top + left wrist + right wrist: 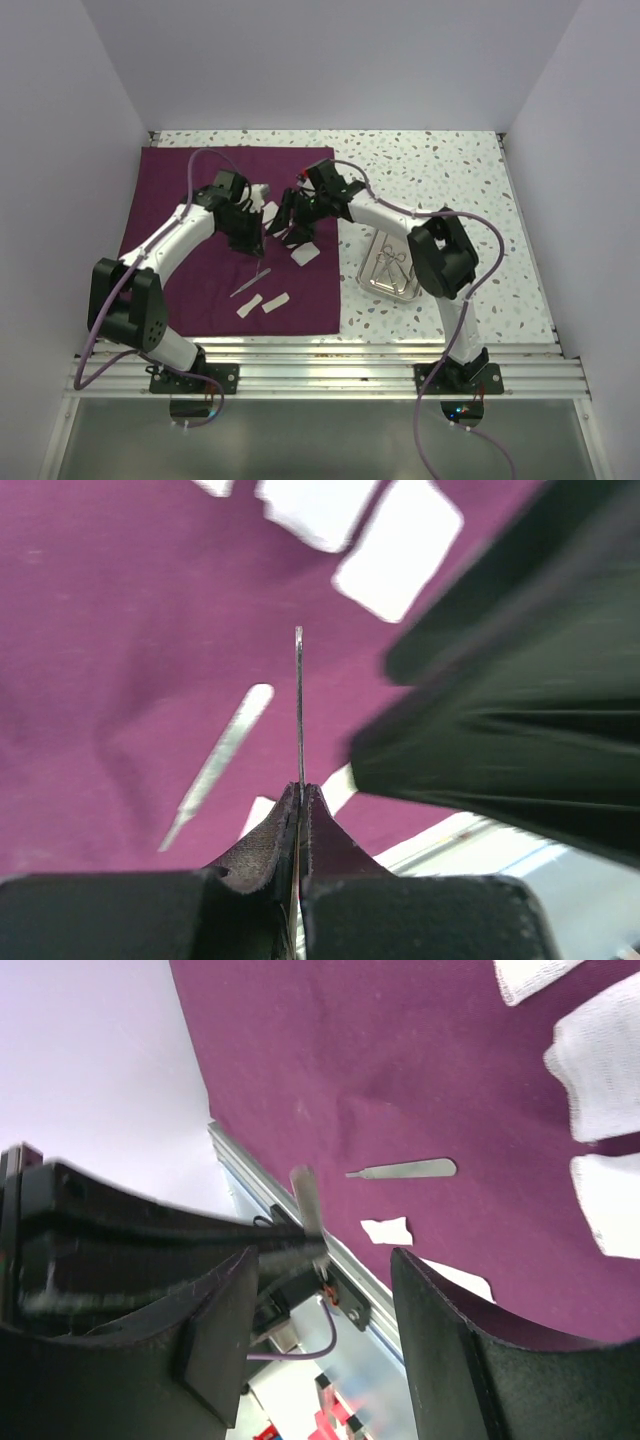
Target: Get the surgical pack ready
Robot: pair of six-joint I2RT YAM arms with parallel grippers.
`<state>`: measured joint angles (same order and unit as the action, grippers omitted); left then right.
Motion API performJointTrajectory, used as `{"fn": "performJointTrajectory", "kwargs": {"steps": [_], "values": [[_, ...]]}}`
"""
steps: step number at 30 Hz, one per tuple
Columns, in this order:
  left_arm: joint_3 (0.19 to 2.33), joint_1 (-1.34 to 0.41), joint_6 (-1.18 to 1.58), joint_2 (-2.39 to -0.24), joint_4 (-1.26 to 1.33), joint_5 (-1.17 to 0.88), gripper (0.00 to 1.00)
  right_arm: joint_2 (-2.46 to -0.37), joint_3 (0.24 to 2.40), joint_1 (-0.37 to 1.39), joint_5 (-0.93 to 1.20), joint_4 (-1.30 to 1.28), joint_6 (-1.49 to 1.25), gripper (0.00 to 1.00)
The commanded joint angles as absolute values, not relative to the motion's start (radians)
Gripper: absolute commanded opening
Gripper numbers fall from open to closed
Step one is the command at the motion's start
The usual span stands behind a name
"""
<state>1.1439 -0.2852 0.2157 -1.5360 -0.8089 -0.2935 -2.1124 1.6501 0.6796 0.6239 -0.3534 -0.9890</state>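
— Where does the pack stand?
— The maroon cloth lies flat on the left half of the table. The steel tray sits just off the cloth's edge at 3 o'clock, with scissors inside.
— The left fingers?
— Pinched tight on a thin metal tool, seen edge-on, above the cloth.
— And the right fingers?
— They're spread apart with nothing between them, close by at 3 o'clock from the left ones.
— Anything loose?
— A scalpel handle lies on the cloth at 6 o'clock from the left fingers. White gauze pads are scattered nearby, two of them toward the cloth's near edge.
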Motion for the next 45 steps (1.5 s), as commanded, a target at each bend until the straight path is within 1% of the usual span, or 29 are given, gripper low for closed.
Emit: {"fn": "performJointTrajectory", "kwargs": {"steps": [1, 5, 7, 8, 9, 11, 12, 14, 15, 16, 18, 20, 21, 25, 26, 28, 32, 35, 36, 37, 39, 40, 41, 43, 44, 45], "values": [[1.164, -0.302, 0.255, -1.497, -0.769, -0.397, 0.00, -2.135, 1.687, 0.702, 0.647, -0.307, -1.031, 0.59], [1.155, -0.310, 0.276, -1.485, -0.747, -0.440, 0.00, -2.155, 1.690, 0.716, 0.646, -0.292, -1.032, 0.56], [1.152, -0.314, 0.278, -1.479, -0.739, -0.455, 0.00, -2.158, 1.689, 0.721, 0.644, -0.288, -1.038, 0.47], [1.154, -0.314, 0.279, -1.477, -0.739, -0.460, 0.00, -2.163, 1.687, 0.721, 0.646, -0.291, -1.042, 0.43], [1.152, -0.314, 0.281, -1.476, -0.733, -0.465, 0.00, -2.161, 1.680, 0.721, 0.643, -0.298, -1.040, 0.33], [1.154, -0.314, 0.279, -1.471, -0.729, -0.474, 0.00, -2.152, 1.663, 0.719, 0.644, -0.301, -1.035, 0.23], [1.155, -0.314, 0.278, -1.471, -0.732, -0.468, 0.00, -2.137, 1.646, 0.719, 0.641, -0.304, -1.026, 0.09], [1.160, -0.314, 0.262, -1.477, -0.742, -0.448, 0.17, -2.120, 1.631, 0.713, 0.632, -0.327, -1.002, 0.02], [1.160, -0.313, 0.255, -1.477, -0.758, -0.433, 0.31, -2.099, 1.626, 0.707, 0.624, -0.354, -0.949, 0.00], [1.158, -0.313, 0.241, -1.476, -0.767, -0.376, 0.36, -2.086, 1.623, 0.689, 0.589, -0.435, -0.916, 0.00], [1.152, -0.313, 0.219, -1.473, -0.794, -0.297, 0.43, -2.030, 1.599, 0.661, 0.549, -0.509, -0.820, 0.00], [1.135, -0.313, 0.192, -1.470, -0.805, -0.244, 0.44, -1.984, 1.563, 0.605, 0.476, -0.615, -0.760, 0.00], [1.126, -0.313, 0.183, -1.470, -0.805, -0.207, 0.45, -1.939, 1.551, 0.553, 0.453, -0.680, -0.706, 0.00], [1.082, -0.314, 0.155, -1.497, -0.799, -0.144, 0.44, -1.840, 1.510, 0.435, 0.296, -0.839, -0.574, 0.00], [1.074, -0.316, 0.153, -1.500, -0.792, -0.137, 0.44, -1.820, 1.491, 0.413, 0.231, -0.860, -0.531, 0.00], [1.057, -0.319, 0.146, -1.514, -0.784, -0.120, 0.44, -1.795, 1.471, 0.358, 0.184, -0.918, -0.494, 0.00], [1.052, -0.366, 0.132, -1.537, -0.779, -0.051, 0.43, -1.753, 1.398, 0.284, 0.088, -0.962, -0.434, 0.04], [1.042, -0.394, 0.124, -1.554, -0.770, -0.003, 0.43, -1.737, 1.353, 0.238, 0.054, -0.951, -0.417, 0.09], [1.042, -0.402, 0.124, -1.557, -0.767, -0.003, 0.43, -1.736, 1.344, 0.233, 0.055, -0.948, -0.417, 0.09], [1.029, -0.408, 0.121, -1.560, -0.762, 0.023, 0.42, -1.740, 1.339, 0.232, 0.055, -0.946, -0.416, 0.13], [1.016, -0.423, 0.118, -1.563, -0.738, 0.038, 0.36, -1.750, 1.330, 0.232, 0.061, -0.942, -0.408, 0.18], [1.011, -0.425, 0.115, -1.574, -0.733, 0.037, 0.34, -1.756, 1.328, 0.232, 0.067, -0.940, -0.407, 0.24], [1.009, -0.433, 0.114, -1.580, -0.727, 0.032, 0.32, -1.761, 1.325, 0.230, 0.072, -0.937, -0.402, 0.26], [1.008, -0.442, 0.112, -1.598, -0.719, 0.038, 0.32, -1.769, 1.322, 0.232, 0.089, -0.930, -0.396, 0.31], [1.009, -0.446, 0.110, -1.606, -0.718, 0.038, 0.34, -1.767, 1.324, 0.230, 0.092, -0.930, -0.394, 0.36], [1.009, -0.448, 0.107, -1.615, -0.715, 0.038, 0.34, -1.767, 1.325, 0.230, 0.095, -0.928, -0.390, 0.38]]}}
